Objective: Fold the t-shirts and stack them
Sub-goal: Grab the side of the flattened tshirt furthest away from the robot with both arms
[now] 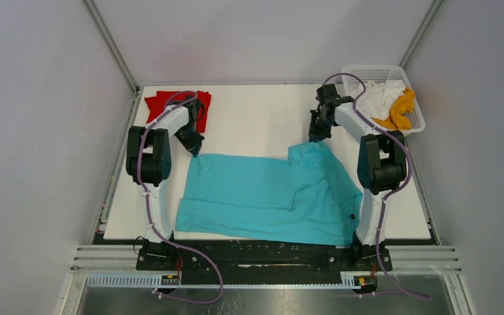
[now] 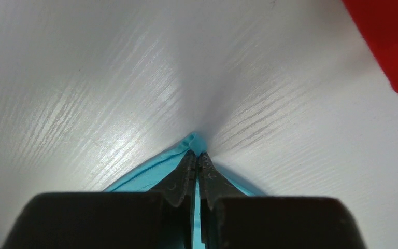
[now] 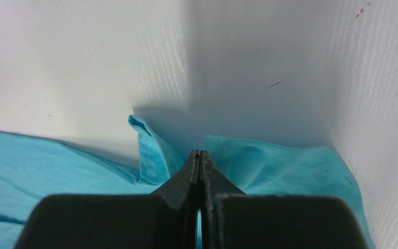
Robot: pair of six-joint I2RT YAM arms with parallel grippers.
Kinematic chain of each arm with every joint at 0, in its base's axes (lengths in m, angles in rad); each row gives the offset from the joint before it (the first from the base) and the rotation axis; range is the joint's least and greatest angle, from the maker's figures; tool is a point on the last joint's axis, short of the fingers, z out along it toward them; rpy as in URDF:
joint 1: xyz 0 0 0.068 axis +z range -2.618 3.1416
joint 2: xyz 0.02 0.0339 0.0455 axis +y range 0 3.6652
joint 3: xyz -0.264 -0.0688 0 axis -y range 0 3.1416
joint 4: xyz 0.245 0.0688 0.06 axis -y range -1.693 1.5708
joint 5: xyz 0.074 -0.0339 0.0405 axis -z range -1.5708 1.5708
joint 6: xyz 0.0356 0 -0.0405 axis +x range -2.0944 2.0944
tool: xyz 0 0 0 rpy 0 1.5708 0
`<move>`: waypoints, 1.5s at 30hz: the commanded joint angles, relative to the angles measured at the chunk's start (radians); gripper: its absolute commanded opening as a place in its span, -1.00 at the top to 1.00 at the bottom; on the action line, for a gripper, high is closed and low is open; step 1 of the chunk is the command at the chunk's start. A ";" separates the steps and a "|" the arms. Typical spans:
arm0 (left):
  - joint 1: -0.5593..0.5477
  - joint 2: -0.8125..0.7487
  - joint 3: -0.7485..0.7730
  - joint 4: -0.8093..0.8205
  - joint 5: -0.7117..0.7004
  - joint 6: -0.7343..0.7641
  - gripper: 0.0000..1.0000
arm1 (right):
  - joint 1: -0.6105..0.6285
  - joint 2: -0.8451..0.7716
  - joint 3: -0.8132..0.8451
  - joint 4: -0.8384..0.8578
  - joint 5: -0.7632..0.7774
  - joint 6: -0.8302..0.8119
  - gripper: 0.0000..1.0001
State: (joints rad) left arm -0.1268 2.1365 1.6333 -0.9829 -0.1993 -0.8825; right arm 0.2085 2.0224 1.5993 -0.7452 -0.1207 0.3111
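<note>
From above, the turquoise-blue soft fabric t-shirt lies spread across the near middle of the white wood-grain table, with its right part rumpled and doubled over itself. The left gripper sits at the shirt's far left corner, and the right gripper at a raised peak on its far right edge. A bright red t-shirt lies in the far left corner of the table. The white plastic lattice basket at the far right holds a white t-shirt and a mustard-yellow t-shirt. In the left wrist view the jaws are pressed together on a small tip of turquoise cloth that reaches only just past the fingertips. In the right wrist view the jaws are likewise pressed together, with turquoise showing in the slit between them. They seem to be pinching the cloth, though how deep the bite goes is hidden. The left hold looks so shallow that any pull or lift could slip the corner free. The bunched right side could also drag into a crooked fold unless it is smoothed.
</note>
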 commanded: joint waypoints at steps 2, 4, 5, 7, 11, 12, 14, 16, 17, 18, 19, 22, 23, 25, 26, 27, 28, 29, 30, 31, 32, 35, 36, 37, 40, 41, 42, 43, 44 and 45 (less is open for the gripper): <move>0.012 -0.023 -0.020 -0.003 -0.027 -0.003 1.00 | 0.001 0.011 0.142 0.010 0.006 -0.054 1.00; 0.021 -0.035 -0.026 -0.003 -0.038 -0.006 1.00 | 0.001 0.039 0.196 0.002 -0.009 -0.061 1.00; 0.023 -0.043 -0.030 -0.003 -0.043 -0.008 1.00 | 0.000 0.053 0.221 -0.002 -0.017 -0.066 1.00; 0.027 -0.060 -0.036 -0.001 -0.055 -0.013 1.00 | 0.001 0.085 0.273 -0.012 -0.040 -0.070 1.00; 0.034 -0.068 -0.024 -0.003 -0.064 -0.011 1.00 | 0.002 0.138 0.346 -0.018 -0.074 -0.081 1.00; 0.038 -0.070 -0.022 -0.002 -0.063 -0.013 1.00 | 0.003 0.149 0.363 -0.022 -0.078 -0.086 1.00; 0.042 -0.073 -0.013 -0.003 -0.069 -0.016 1.00 | 0.004 0.174 0.408 -0.037 -0.078 -0.096 1.00; 0.045 -0.068 0.004 -0.003 -0.064 -0.013 1.00 | 0.005 0.201 0.471 -0.078 -0.077 -0.103 1.00; 0.046 -0.069 0.008 -0.002 -0.057 -0.012 1.00 | 0.008 0.208 0.482 -0.085 -0.076 -0.105 1.00; 0.046 -0.071 0.013 0.000 -0.050 -0.012 1.00 | 0.011 0.210 0.483 -0.088 -0.076 -0.108 1.00; 0.045 -0.079 0.010 0.004 -0.046 -0.010 1.00 | 0.012 0.206 0.477 -0.086 -0.074 -0.110 1.00; 0.043 -0.119 -0.024 0.042 -0.029 0.006 1.00 | 0.018 0.173 0.423 -0.075 -0.058 -0.116 1.00; 0.041 -0.141 -0.037 0.055 -0.023 0.012 1.00 | 0.020 0.155 0.392 -0.066 -0.053 -0.117 1.00; 0.035 -0.172 -0.063 0.068 -0.022 0.024 1.00 | 0.022 0.099 0.314 -0.031 -0.037 -0.119 1.00; 0.031 -0.186 -0.074 0.075 -0.018 0.031 1.00 | 0.022 0.069 0.267 -0.012 -0.032 -0.121 1.00; 0.027 -0.199 -0.090 0.080 -0.017 0.037 1.00 | 0.022 0.036 0.220 0.007 -0.029 -0.121 1.00; 0.021 -0.215 -0.106 0.084 -0.018 0.042 1.00 | 0.022 0.007 0.175 0.022 -0.026 -0.124 1.00; 0.015 -0.233 -0.126 0.091 -0.020 0.045 1.00 | 0.022 -0.025 0.130 0.035 -0.025 -0.127 1.00; 0.007 -0.253 -0.148 0.102 -0.026 0.044 1.00 | 0.022 -0.053 0.093 0.043 -0.025 -0.132 1.00; -0.003 -0.275 -0.177 0.114 -0.027 0.044 1.00 | 0.022 -0.089 0.054 0.049 -0.024 -0.134 1.00; -0.011 -0.296 -0.206 0.126 -0.026 0.043 1.00 | 0.022 -0.115 0.015 0.054 -0.026 -0.136 1.00; -0.039 -0.364 -0.284 0.153 -0.041 0.039 1.00 | 0.022 -0.193 -0.093 0.071 -0.034 -0.139 1.00; -0.046 -0.388 -0.307 0.155 -0.044 0.036 1.00 | 0.023 -0.217 -0.123 0.073 -0.036 -0.136 1.00; -0.052 -0.411 -0.328 0.159 -0.044 0.035 1.00 | 0.024 -0.244 -0.155 0.078 -0.037 -0.131 1.00; -0.066 -0.476 -0.378 0.164 -0.062 0.038 1.00 | 0.035 -0.319 -0.240 0.085 -0.044 -0.120 1.00; -0.070 -0.499 -0.391 0.164 -0.066 0.039 1.00 | 0.040 -0.344 -0.268 0.084 -0.045 -0.117 1.00; -0.073 -0.519 -0.411 0.166 -0.066 0.039 1.00 | 0.042 -0.373 -0.295 0.080 -0.041 -0.112 1.00; -0.077 -0.537 -0.435 0.167 -0.066 0.039 1.00 | 0.046 -0.401 -0.326 0.070 -0.034 -0.109 1.00; -0.082 -0.556 -0.459 0.172 -0.070 0.039 1.00 | 0.051 -0.430 -0.352 0.062 -0.024 -0.104 1.00; -0.086 -0.574 -0.484 0.176 -0.073 0.037 1.00 | 0.057 -0.461 -0.377 0.053 -0.012 -0.100 1.00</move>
State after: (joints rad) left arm -0.2020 1.6592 1.2175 -0.8452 -0.2321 -0.8528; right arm 0.2382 1.6848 1.3022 -0.6910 -0.1658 0.1947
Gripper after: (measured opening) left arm 0.014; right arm 0.017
